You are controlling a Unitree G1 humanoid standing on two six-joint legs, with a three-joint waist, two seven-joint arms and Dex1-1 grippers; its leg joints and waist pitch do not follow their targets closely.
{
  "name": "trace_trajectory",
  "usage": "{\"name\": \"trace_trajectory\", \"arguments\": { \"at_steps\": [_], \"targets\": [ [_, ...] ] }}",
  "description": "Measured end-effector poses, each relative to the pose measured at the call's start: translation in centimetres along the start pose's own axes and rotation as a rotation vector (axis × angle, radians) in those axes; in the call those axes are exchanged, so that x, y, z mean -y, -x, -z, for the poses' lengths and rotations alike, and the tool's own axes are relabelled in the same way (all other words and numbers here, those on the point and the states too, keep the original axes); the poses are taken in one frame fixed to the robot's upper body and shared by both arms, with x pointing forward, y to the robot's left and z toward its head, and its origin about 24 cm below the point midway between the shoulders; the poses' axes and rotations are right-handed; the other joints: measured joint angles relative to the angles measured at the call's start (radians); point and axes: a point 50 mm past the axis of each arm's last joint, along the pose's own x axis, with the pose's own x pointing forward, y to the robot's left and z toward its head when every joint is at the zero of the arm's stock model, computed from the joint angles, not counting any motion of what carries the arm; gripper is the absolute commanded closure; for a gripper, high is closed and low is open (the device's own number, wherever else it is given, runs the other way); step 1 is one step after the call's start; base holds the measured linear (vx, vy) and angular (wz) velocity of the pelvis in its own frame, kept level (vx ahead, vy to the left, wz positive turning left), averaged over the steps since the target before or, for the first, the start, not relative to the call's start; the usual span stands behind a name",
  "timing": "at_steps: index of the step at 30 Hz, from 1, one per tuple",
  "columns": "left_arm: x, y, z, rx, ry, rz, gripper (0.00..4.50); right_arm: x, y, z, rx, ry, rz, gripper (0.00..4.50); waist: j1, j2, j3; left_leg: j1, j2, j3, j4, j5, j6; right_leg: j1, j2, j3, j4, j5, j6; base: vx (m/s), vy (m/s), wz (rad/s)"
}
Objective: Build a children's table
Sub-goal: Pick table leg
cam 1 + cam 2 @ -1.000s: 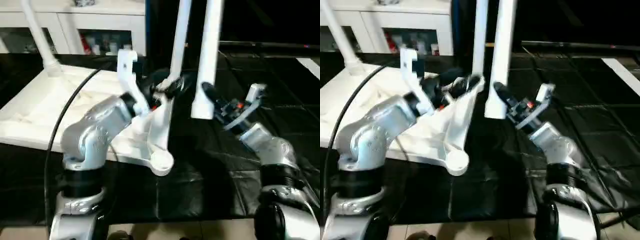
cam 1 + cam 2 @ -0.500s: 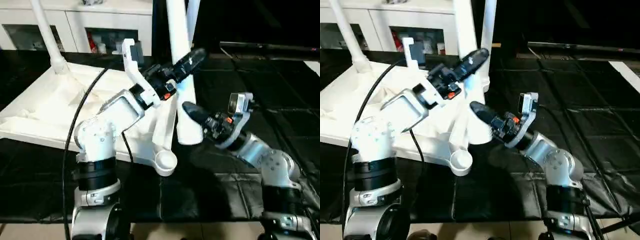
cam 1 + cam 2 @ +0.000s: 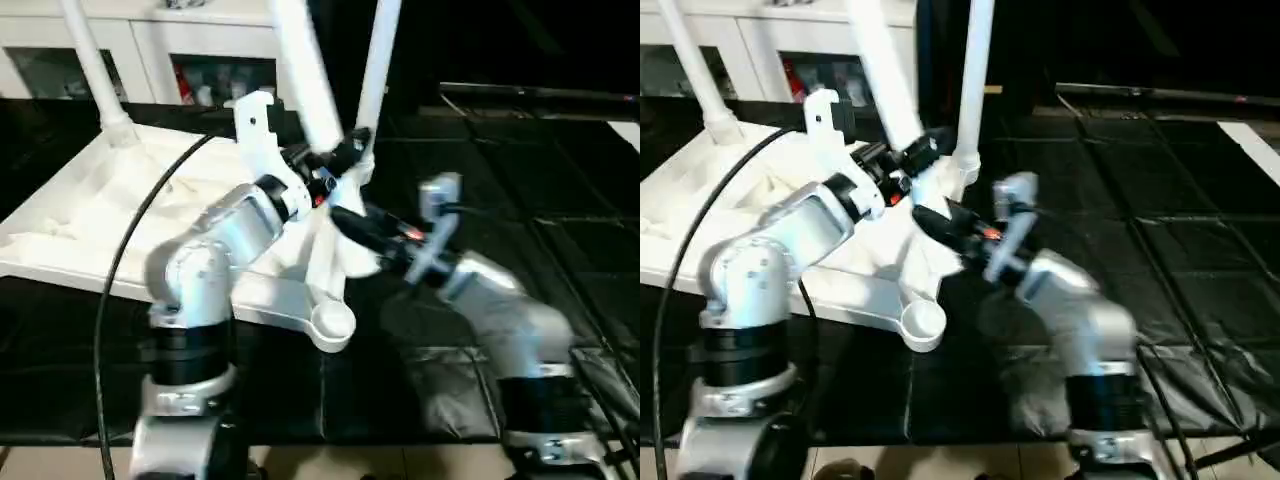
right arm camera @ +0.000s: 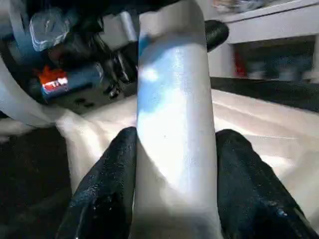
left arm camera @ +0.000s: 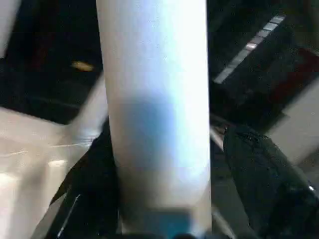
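Note:
The children's table top (image 3: 90, 220) lies upside down on the left, ribbed side up. One white leg (image 3: 95, 75) stands in its far left corner and another leg (image 3: 378, 60) in the far right corner. A third leg (image 3: 305, 90) leans over the top's right side, with its lower end above the rim, short of the near corner socket (image 3: 333, 322). My right gripper (image 3: 352, 225) is shut on this leg near its lower end, both fingers (image 4: 109, 184) pressed to it. My left gripper (image 3: 343, 158) surrounds the same leg higher up, one finger (image 5: 259, 174) still apart from it.
A white glass-door cabinet (image 3: 150, 50) stands behind the table top. Black quilted matting (image 3: 500, 150) covers the ground to the right and front. A black cable (image 3: 125, 250) loops over my left arm. A white strip (image 3: 628, 130) lies at the far right.
My right gripper has carried the third leg left and tilted it over the top's right rim. My left gripper has come around that leg and its fingers have narrowed.

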Motion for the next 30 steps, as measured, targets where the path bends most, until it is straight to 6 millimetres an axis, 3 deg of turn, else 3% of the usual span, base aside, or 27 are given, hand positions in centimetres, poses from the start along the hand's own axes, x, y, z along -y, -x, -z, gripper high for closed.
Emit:
{"name": "trace_trajectory", "arguments": {
  "at_steps": [10,20,21,25,30],
  "targets": [
    [-1.4,0.0,-0.5,0.079,-0.005,-0.198,2.22,-1.5,-1.7,0.6,-0.037,0.263,0.104,2.62,-0.020,-0.001,0.001,0.000,0.000,0.000,0.000,0.000,0.000,0.000,0.000,0.000,0.000,0.000,0.000,0.000,0.000,0.00],
    [-1.3,0.0,-0.6,0.099,0.006,-0.211,2.56,-1.7,-2.1,0.9,-0.019,0.278,0.123,2.62,-0.030,-0.001,0.000,0.000,0.000,0.000,0.000,0.000,0.000,0.000,0.000,0.000,0.000,0.000,0.000,0.000,0.000,0.00],
    [-1.3,0.0,-0.6,0.103,0.008,-0.209,2.57,-1.7,-2.1,0.9,-0.010,0.279,0.119,2.06,-0.030,-0.001,0.000,0.000,0.000,0.000,0.000,0.000,0.000,0.000,0.000,0.000,0.000,0.000,0.000,0.000,0.000,0.00],
    [-1.2,-0.1,-0.6,0.106,-0.003,-0.189,2.57,-1.7,-1.9,0.3,0.062,0.182,0.067,1.75,-0.029,-0.001,0.000,0.000,0.000,0.000,0.000,0.000,0.000,0.000,0.000,0.000,0.001,0.001,0.000,0.000,0.000,0.00],
    [-2.0,0.4,-0.8,0.017,-0.115,-0.001,2.59,-0.6,-0.3,-0.3,0.041,0.022,-0.052,1.37,-0.027,-0.001,0.000,0.001,0.000,0.000,0.000,0.000,0.000,0.000,0.000,0.001,0.002,0.005,-0.007,0.000,0.000,0.00]
  ]
}}
